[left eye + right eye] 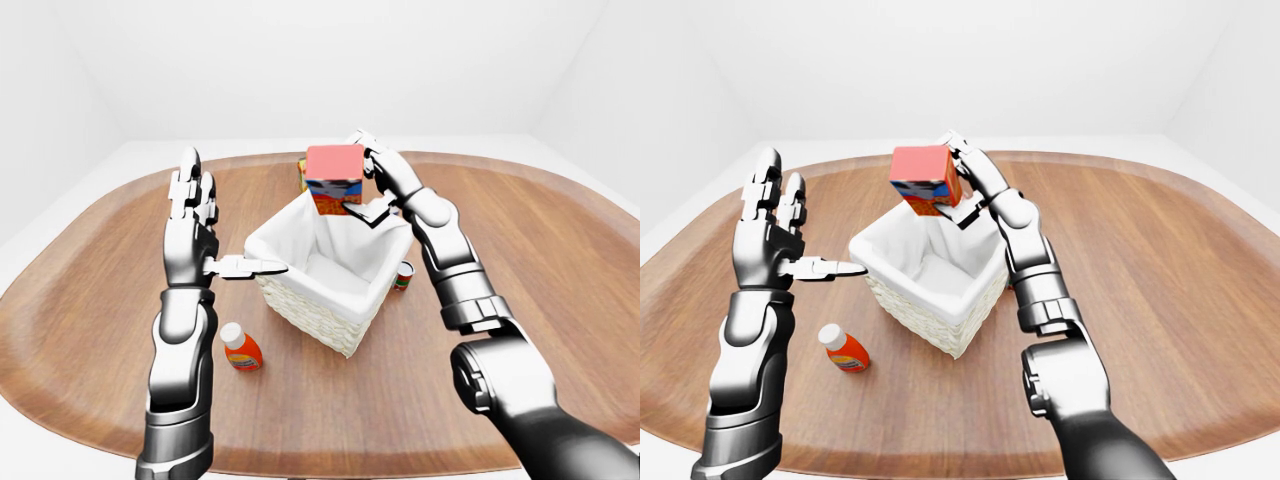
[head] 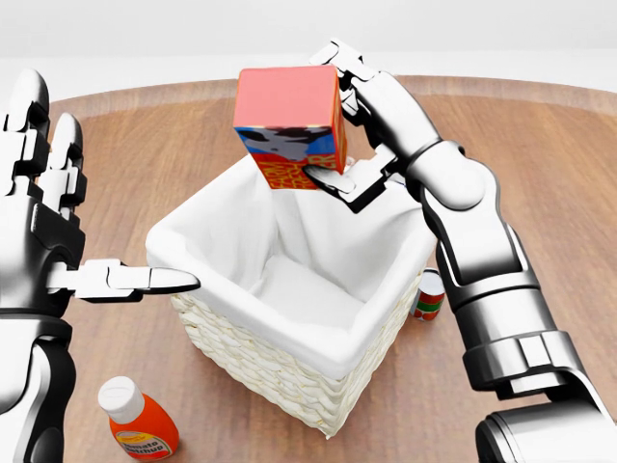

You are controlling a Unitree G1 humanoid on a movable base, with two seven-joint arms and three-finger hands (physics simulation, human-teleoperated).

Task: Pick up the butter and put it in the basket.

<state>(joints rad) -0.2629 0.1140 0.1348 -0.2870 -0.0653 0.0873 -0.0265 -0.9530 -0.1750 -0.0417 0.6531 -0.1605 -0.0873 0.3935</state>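
The butter [image 2: 289, 121] is a red-topped box with blue and orange print. My right hand [image 2: 335, 121] is shut on it, fingers on its right side and thumb under its lower edge. It hangs tilted over the upper rim of the white-lined wicker basket [image 2: 280, 371] in the middle of the head view, clear of the lining. My left hand [image 2: 101, 203] is open and empty, fingers up, its thumb pointing at the basket's left corner without touching it.
An orange bottle with a white cap [image 2: 140, 424] stands at the basket's lower left. A small can [image 2: 429, 294] stands against the basket's right side, by my right forearm. Another printed box [image 1: 302, 175] stands above the basket. All rest on the oval wooden table [image 1: 560, 260].
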